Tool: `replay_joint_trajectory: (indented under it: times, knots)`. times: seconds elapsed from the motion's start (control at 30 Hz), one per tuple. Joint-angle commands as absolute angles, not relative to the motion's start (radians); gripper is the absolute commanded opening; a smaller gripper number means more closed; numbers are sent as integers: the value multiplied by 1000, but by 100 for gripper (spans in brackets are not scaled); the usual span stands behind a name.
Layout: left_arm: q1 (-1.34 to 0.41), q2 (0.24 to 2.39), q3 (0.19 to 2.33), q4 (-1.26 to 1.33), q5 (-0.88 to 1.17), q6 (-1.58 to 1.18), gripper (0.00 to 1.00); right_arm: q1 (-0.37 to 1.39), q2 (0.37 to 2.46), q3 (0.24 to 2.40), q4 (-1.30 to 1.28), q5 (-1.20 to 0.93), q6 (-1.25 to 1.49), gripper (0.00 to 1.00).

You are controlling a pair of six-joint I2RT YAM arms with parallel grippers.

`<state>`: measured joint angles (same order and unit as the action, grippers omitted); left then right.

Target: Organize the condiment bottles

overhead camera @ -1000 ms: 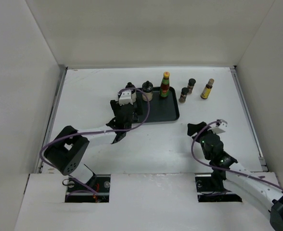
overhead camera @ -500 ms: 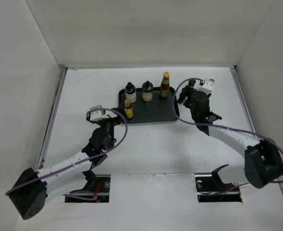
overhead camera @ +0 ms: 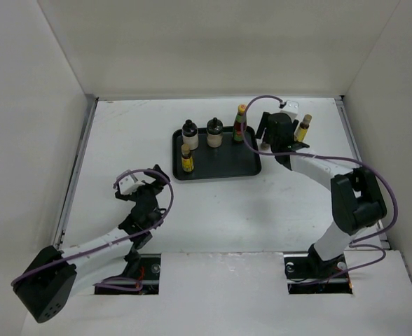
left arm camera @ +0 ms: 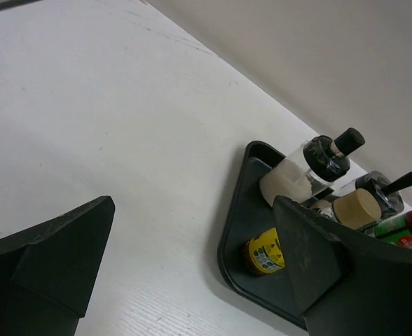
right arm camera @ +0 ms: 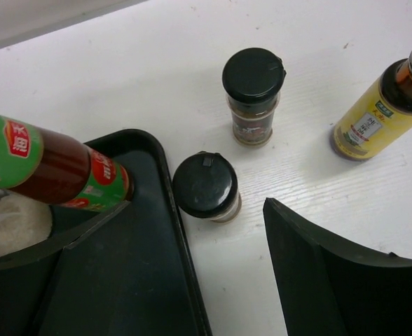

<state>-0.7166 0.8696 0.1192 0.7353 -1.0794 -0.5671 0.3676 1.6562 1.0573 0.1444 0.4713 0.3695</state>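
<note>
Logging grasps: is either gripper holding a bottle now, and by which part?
Nothing is held. The left gripper is open over the table; the right gripper is open above a small black-capped jar.

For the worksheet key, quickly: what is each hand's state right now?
Left hand: open, empty.
Right hand: open, small dark bottle between its fingers, not gripped.

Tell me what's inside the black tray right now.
Four bottles stand in the tray: left cream bottle, right cream bottle, red-green bottle, yellow-labelled bottle. The right gripper hides the table just beyond the tray's right edge.
</note>
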Motion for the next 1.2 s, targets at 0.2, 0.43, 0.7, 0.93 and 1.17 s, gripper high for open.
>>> replay_joint_trajectory:
  times: [0.2,0.43,0.7,0.93,1.17]
  knots:
    - [-686,979,137,765,-1026,-669,100,337,1773,1172,155,426,353,74]
    - [-657,973,137,755,-1009,-673,100,331,1769,1161,224,465,336,45]
    - [-625,939,118,747,-1025,-681,100,473,1513,990,238,517,299,43]
    - [-620,957,120,744,-1008,-704,100,680,1583,1041,300,459,356,43]
    - [-616,953,118,744,-985,-706,100,791,1753,1181,313,440,362,44]
